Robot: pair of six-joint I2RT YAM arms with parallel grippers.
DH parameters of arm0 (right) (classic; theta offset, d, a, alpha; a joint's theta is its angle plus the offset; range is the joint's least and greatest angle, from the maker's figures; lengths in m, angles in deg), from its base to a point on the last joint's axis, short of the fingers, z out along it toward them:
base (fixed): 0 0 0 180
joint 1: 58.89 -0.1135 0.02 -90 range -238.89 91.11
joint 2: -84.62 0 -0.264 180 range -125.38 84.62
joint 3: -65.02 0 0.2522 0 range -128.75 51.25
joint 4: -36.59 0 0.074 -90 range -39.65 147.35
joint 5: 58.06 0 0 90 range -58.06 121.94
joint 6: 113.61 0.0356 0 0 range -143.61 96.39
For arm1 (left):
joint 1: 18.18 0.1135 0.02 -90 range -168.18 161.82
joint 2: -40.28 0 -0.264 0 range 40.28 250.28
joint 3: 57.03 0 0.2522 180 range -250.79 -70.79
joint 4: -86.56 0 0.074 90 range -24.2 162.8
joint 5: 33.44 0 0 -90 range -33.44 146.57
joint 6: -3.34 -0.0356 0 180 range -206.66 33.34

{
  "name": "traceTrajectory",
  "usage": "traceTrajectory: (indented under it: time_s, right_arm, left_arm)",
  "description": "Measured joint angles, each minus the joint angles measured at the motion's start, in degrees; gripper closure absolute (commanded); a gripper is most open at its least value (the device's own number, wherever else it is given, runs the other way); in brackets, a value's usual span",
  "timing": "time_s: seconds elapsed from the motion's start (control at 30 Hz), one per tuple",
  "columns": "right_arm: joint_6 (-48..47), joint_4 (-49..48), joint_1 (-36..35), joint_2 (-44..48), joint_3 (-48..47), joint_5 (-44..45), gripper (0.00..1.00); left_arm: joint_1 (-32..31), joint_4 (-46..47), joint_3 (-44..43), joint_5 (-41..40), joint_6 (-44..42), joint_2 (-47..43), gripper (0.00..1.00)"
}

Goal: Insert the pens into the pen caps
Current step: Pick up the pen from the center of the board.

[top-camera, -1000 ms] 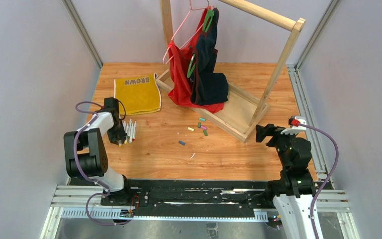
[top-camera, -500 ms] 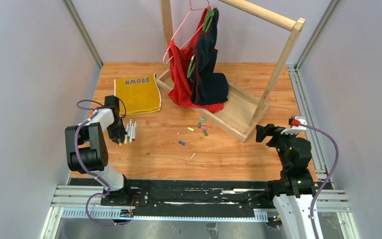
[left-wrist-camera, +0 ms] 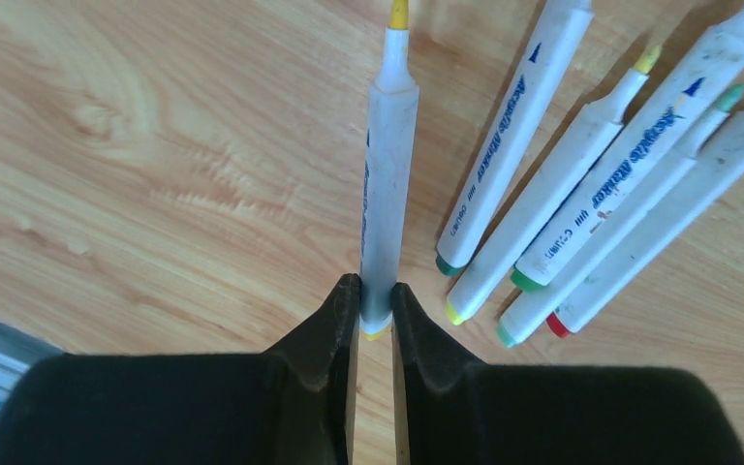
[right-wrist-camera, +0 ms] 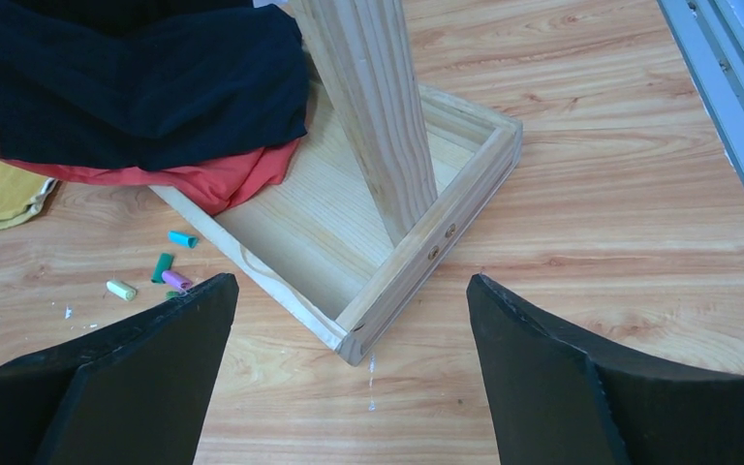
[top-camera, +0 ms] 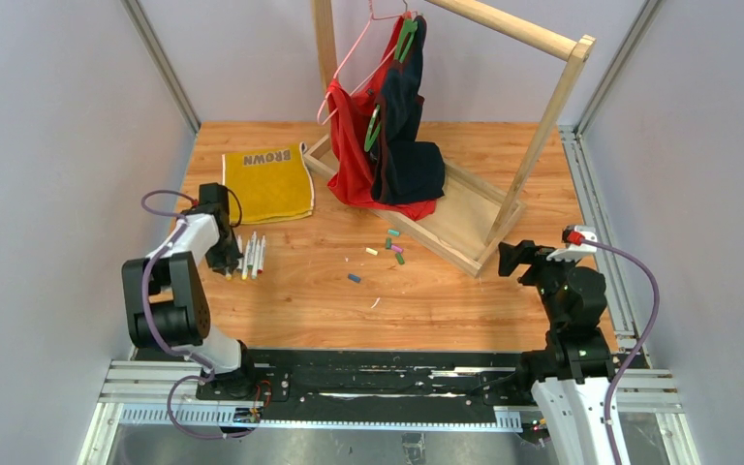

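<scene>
**Left arm has hold of the yellow pen; capping not yet begun**

Nearest me, the left gripper (left-wrist-camera: 375, 291) is clamped on the tail end of a thin white-barrelled marker pen with a yellow nib (left-wrist-camera: 390, 184). The pen is held just above the pale wooden table (top-camera: 446, 300) at its left side, nib pointing away from the fingers. Just to its right the other white pens (left-wrist-camera: 581, 194) lie fanned side by side, with blue lettering on their barrels and green, yellow, teal and red ends.

The right gripper (right-wrist-camera: 349, 281) hangs over the right side with its jaws wide apart and nothing between them.

Further in, the small coloured plastic pen caps (top-camera: 392, 244) lie scattered mid-table, just in front of the wooden clothes-rack base (right-wrist-camera: 426, 257) and well apart from the pens.

This looks like the pick-up of the first pen. I'd judge the next move is to lift it higher, clear of its neighbours and bring it to the pale yellow cap (right-wrist-camera: 121, 290). That cap lies on its side, so the free arm probably has to hold it steady while the nib is lined up with its mouth
</scene>
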Motion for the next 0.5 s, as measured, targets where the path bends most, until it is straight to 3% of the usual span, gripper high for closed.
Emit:
traceTrajectory:
  time_s: [0.17,0.5]
  right_arm:
    - [0.0,1.4,0.0,-1.6,-0.7,-2.0,0.11]
    - [4.9,2.4,-0.1,-5.0,-2.4,-16.8,0.15]
  left_arm:
    - [-1.4,0.8,0.7,-1.7,-0.2,-8.1,1.0]
    - [-14.0,5.1,3.5,2.4,-2.6,-23.2,1.0]
